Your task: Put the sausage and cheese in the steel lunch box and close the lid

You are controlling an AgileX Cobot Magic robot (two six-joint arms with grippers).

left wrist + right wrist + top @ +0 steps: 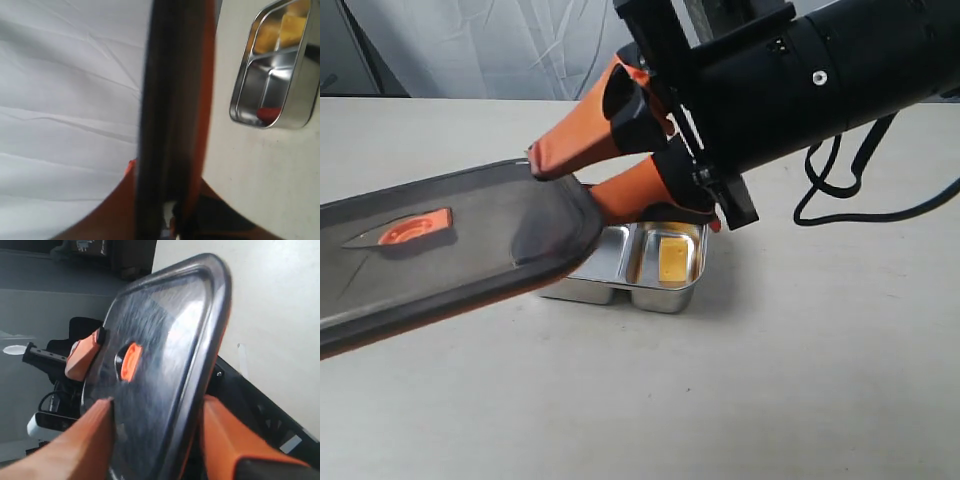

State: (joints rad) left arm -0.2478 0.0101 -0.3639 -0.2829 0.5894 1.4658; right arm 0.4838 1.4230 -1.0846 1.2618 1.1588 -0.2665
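Exterior view: right gripper (558, 178) is closing on the dark smoky translucent lid (470, 235), tilted near the shiny steel lunch box (665, 297), well off the desk's far edge; yellow-orange cheese wedge (672, 258) inside. Left wrist view: left gripper (167, 222) pinches the lid; glossy red sausage (267, 112) boxed. Right wrist view: left grip confirmed, right still closing. Closing step, I judge; next: level, align, lower.

The right arm (840, 70) reaches in from the upper right of the exterior view, its thick black wrist angled down and to the left. The right gripper (563, 180) is closing on one end of the lid (440, 250), with one orange finger (582, 140) above the rim and the other beneath it. The left gripper (167, 217) grips the lid's opposite end, with the panel edge-on between its fingers. One of its orange pads (82, 356) shows in the right wrist view.
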